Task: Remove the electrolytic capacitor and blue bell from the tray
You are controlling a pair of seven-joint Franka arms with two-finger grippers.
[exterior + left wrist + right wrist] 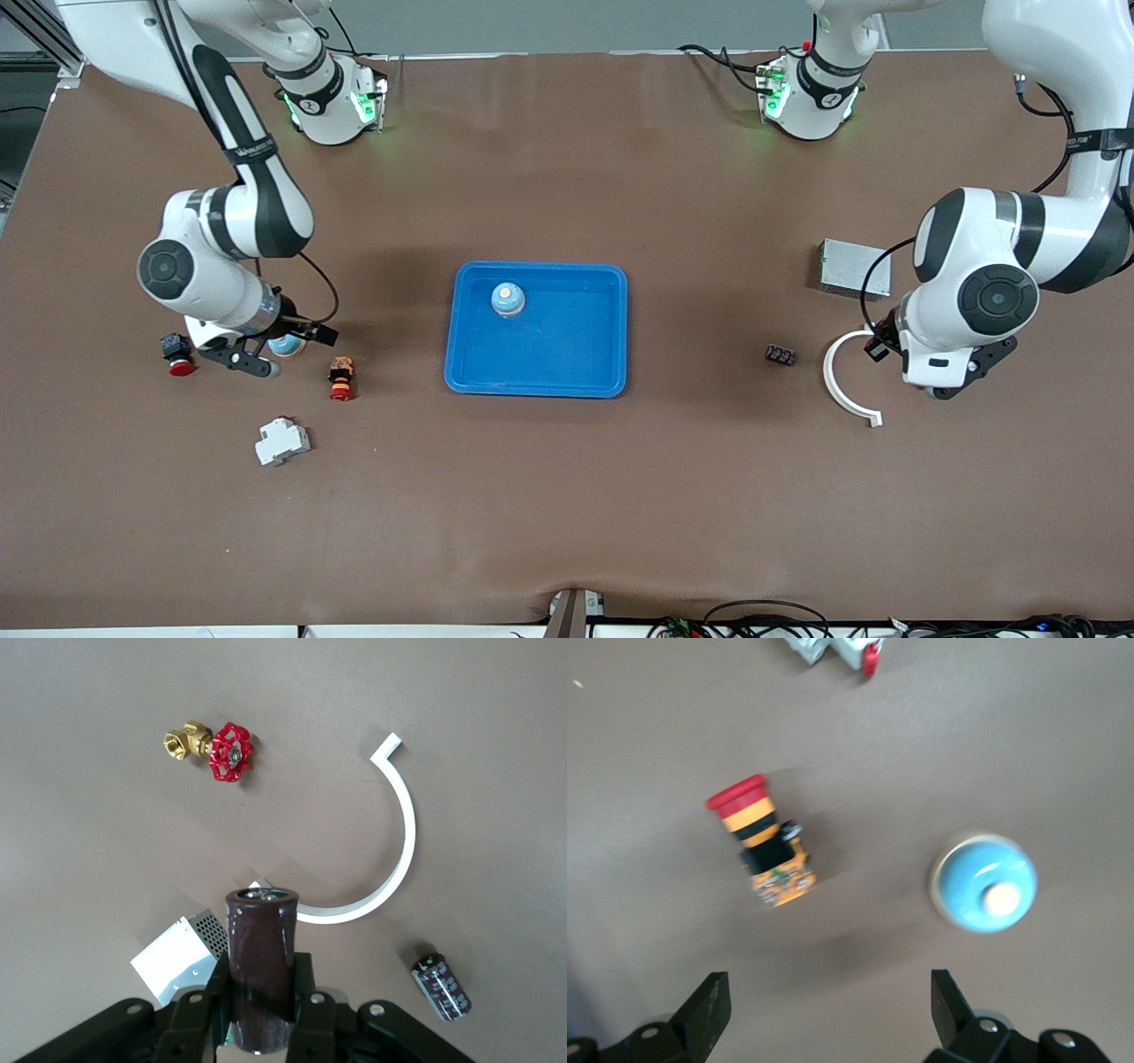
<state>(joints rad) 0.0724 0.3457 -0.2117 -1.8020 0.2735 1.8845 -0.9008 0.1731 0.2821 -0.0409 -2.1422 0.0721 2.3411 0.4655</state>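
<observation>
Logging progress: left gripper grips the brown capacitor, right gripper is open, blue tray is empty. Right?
Only the tray is wrong: the front view shows a blue bell in it. The left gripper does grip the capacitor, and the right gripper is open.

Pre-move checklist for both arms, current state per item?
1. Grip: left gripper shut on the electrolytic capacitor, which stands upright between the fingers. ok.
2. Capacitor out of the tray: it is held over the table at the left arm's end. ok.
3. Set-down spot: the grey metal box and white arc lie close under the gripper. cannot tell.
4. Right gripper open and holding nothing, over the table beside the blue bell on the table. ok.
5. Tray emptied: the blue bell in the tray sits there. not ok.
</observation>
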